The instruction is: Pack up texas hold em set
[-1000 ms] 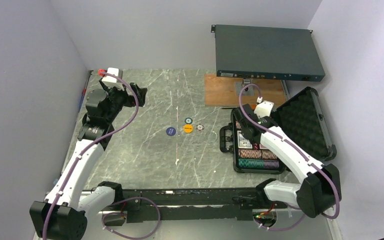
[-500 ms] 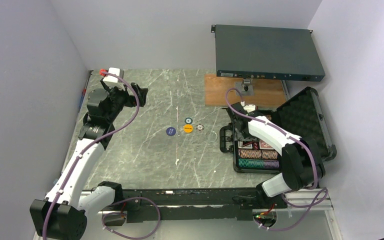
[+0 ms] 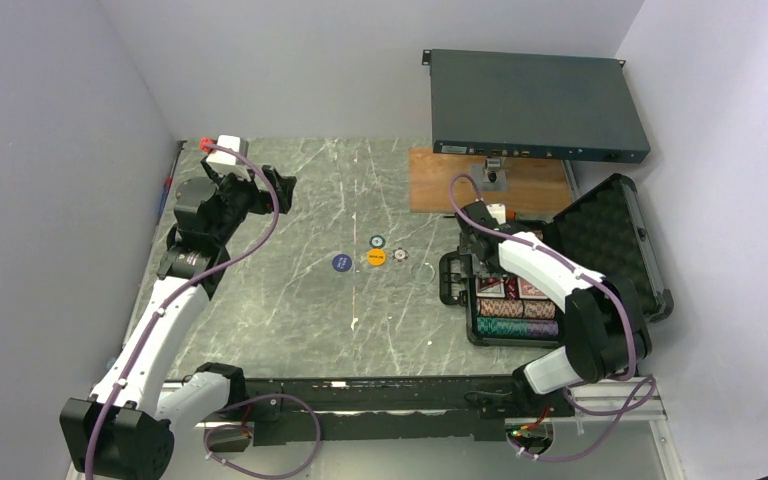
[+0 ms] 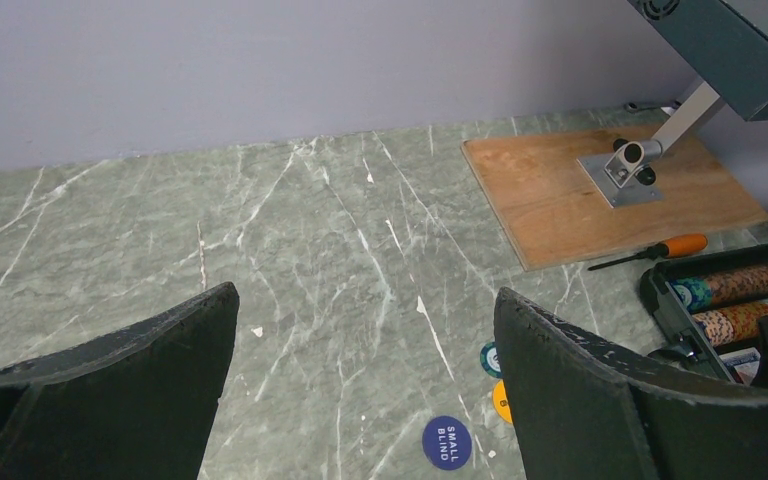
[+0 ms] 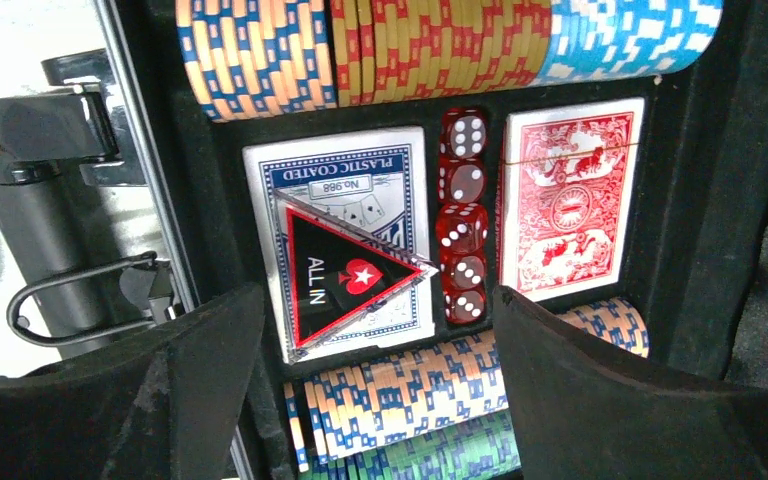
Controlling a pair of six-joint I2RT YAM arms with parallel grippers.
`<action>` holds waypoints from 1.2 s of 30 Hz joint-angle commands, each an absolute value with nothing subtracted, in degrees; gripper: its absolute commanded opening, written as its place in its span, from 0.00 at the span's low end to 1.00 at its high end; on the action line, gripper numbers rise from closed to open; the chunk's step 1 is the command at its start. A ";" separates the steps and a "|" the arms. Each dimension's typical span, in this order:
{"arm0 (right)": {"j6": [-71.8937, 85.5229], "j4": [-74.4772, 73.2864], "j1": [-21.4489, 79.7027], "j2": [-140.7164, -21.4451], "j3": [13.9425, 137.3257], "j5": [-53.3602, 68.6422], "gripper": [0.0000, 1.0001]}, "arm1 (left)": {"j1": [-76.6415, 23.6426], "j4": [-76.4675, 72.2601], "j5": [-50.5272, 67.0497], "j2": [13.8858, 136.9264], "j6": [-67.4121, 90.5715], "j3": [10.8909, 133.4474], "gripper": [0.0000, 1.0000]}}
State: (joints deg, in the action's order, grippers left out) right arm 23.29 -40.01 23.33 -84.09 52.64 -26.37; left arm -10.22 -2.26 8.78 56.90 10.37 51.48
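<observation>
right gripper (image 5: 380, 325) spread, empty over case (image 3: 615, 240) since triangle (image 5: 345, 275) lies on blue deck (image 5: 330, 165); left gripper (image 4: 365, 300) spread, facing loose buttons (image 4: 447, 440)

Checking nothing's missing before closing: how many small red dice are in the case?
5 small red dice, in one column in the foam slot between the blue-backed card deck and the red-backed card deck. None seem hidden.

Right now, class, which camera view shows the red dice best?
The right wrist view: five red dice sit in a column between two card decks, pips readable. Top external is too small; left wrist shows only part of the case.
</observation>
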 commanded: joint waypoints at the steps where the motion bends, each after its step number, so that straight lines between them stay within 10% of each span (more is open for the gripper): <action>1: 23.11 -39.09 23.38 -81.81 53.74 -25.32 0.89 | -10.37 -3.89 9.58 57.00 10.75 53.85 0.99; 15: 20.86 -16.56 26.73 -62.76 44.02 -0.49 1.00 | -10.46 -4.22 10.09 56.29 11.66 53.59 0.99; 22: 31.36 -24.20 27.45 -67.56 46.98 -20.41 0.98 | -10.63 -4.35 10.69 56.45 12.26 53.69 0.99; 26: 42.71 -27.86 24.59 -63.14 42.95 -28.65 0.53 | -10.63 -4.50 11.10 56.18 12.52 53.58 0.99; 30: 44.13 -28.98 21.54 -60.98 40.43 -30.01 0.45 | -10.63 -4.52 11.02 56.21 12.78 53.61 0.99; 33: 28.61 -19.00 21.68 -62.45 41.09 -9.55 0.52 | -10.63 -4.61 11.87 56.34 13.31 53.74 0.99; 36: 21.96 -12.83 29.27 -63.56 42.25 -6.37 0.91 | -10.63 -4.74 11.91 56.25 13.42 53.65 0.99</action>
